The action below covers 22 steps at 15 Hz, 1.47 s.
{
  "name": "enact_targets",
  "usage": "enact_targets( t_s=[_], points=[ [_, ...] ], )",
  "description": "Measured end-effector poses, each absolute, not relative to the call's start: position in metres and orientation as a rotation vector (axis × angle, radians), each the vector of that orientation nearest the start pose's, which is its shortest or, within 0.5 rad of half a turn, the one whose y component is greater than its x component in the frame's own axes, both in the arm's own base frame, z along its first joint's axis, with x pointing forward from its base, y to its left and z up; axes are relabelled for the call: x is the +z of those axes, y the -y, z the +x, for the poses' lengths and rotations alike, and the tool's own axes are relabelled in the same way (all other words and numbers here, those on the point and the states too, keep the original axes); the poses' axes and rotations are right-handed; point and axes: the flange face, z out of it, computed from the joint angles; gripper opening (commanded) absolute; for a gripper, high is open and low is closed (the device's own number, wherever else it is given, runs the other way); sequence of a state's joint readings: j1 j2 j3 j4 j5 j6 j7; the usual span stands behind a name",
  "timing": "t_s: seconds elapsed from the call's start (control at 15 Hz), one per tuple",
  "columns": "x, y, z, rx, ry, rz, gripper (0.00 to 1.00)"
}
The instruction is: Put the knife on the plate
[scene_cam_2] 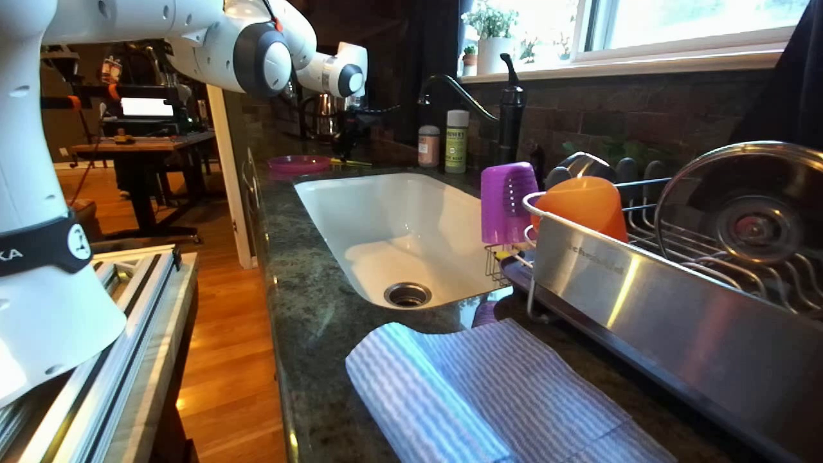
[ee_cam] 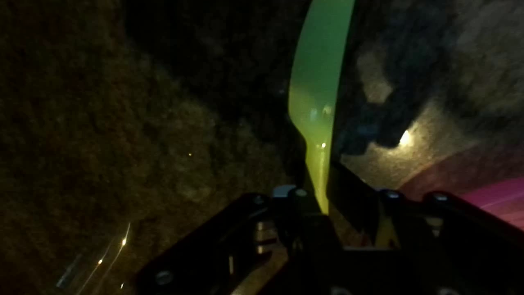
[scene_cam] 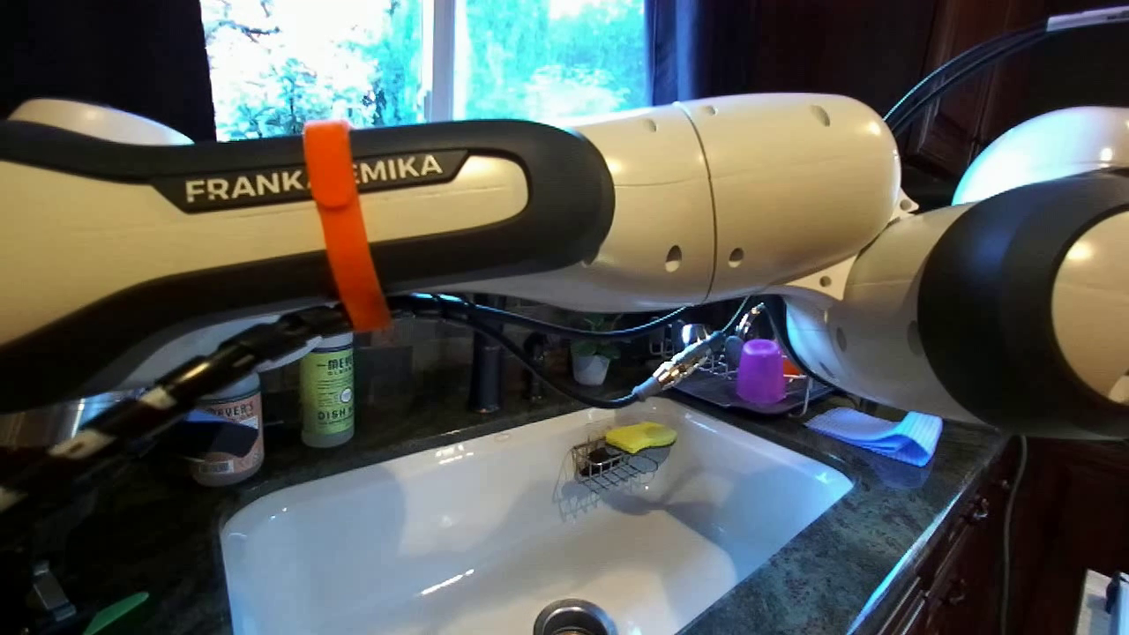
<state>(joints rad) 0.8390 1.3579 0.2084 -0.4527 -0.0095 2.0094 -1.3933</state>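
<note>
The knife is plastic, green to yellow-green. In the wrist view the knife (ee_cam: pixel 321 78) points away from my gripper (ee_cam: pixel 320 170), blade outward. The two dark fingers lie close along both sides of its handle and appear shut on it; the handle end is hidden. In an exterior view my gripper (scene_cam_2: pixel 345 154) is low over the far counter with the knife (scene_cam_2: pixel 352 163) at its tips. The knife (scene_cam: pixel 119 611) also shows in an exterior view. I cannot tell whether it touches the counter. The pink plate (scene_cam_2: pixel 299 169) lies beside the gripper; its edge (ee_cam: pixel 501 198) shows in the wrist view.
A white sink (scene_cam_2: pixel 386 186) is set in the dark counter beside the knife. Soap bottles (scene_cam_2: pixel 456 141) and a black faucet (scene_cam_2: pixel 511 109) stand behind it. A dish rack (scene_cam_2: pixel 617 270) and a striped cloth (scene_cam_2: pixel 488 386) are at the opposite end.
</note>
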Motion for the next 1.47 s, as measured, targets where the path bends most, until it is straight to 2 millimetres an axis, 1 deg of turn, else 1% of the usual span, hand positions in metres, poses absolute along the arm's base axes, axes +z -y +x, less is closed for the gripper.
enact_targets(
  t_s=[0.27,0.6,0.8,1.07,1.27,1.33,1.47],
  points=[
    [0.244,-0.658,0.505,0.428,-2.917,1.357,0.05],
    [0.271,-0.673,0.490,0.489,-2.915,1.325,0.05],
    [0.284,-0.687,0.473,0.515,-2.924,1.298,0.05],
    [0.299,-0.714,0.439,0.596,-2.907,1.292,0.05],
    [0.312,-0.731,0.416,0.655,-2.799,1.366,0.05],
    [0.316,-0.735,0.412,0.675,-2.756,1.402,0.05],
    [0.325,-0.737,0.410,0.708,-2.698,1.477,0.05]
  ],
)
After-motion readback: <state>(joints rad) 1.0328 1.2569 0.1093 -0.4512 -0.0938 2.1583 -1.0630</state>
